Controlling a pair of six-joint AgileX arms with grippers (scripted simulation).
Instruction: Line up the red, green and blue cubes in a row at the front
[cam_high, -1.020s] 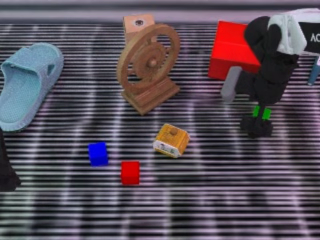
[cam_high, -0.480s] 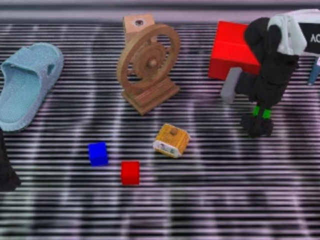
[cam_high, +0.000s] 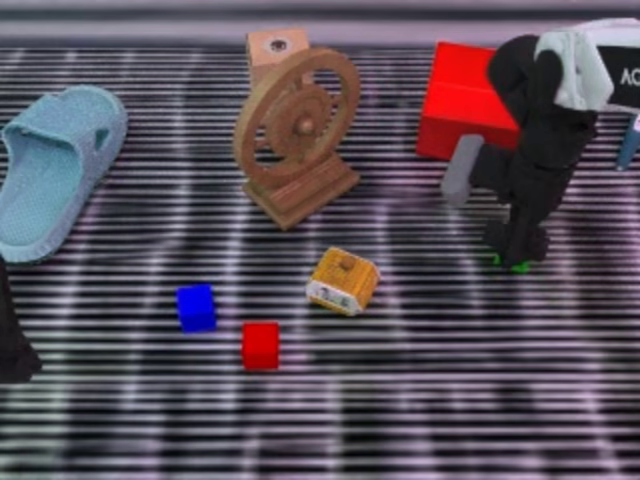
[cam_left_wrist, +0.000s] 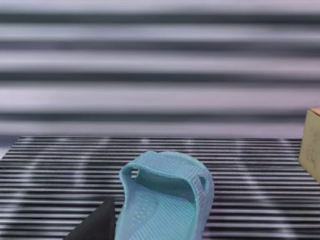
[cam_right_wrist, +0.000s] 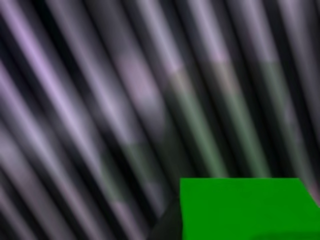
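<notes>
The blue cube (cam_high: 196, 307) and the red cube (cam_high: 260, 345) rest on the striped table left of centre, a little apart, the red one nearer the front. At the right, my right gripper (cam_high: 515, 248) is down over the green cube (cam_high: 519, 266), of which only thin green slivers show at its lower edge. In the right wrist view the green cube (cam_right_wrist: 245, 210) fills the lower corner, very close above the table. My left gripper (cam_high: 12, 355) is parked at the left edge; one dark finger (cam_left_wrist: 97, 225) shows far off to the side, beside the slipper.
A light-blue slipper (cam_high: 50, 170) lies at the far left. A wooden wheel on a stand (cam_high: 297, 130) stands at the back centre with a tan block (cam_high: 277, 45) behind it. The orange-topped toy block (cam_high: 343, 280) sits mid-table. A red box (cam_high: 462, 100) is behind my right arm.
The right gripper has moved the green cube toward the front. The green patch seen above its tip earlier is now gone, and green shows only below it. Nothing else moved.
</notes>
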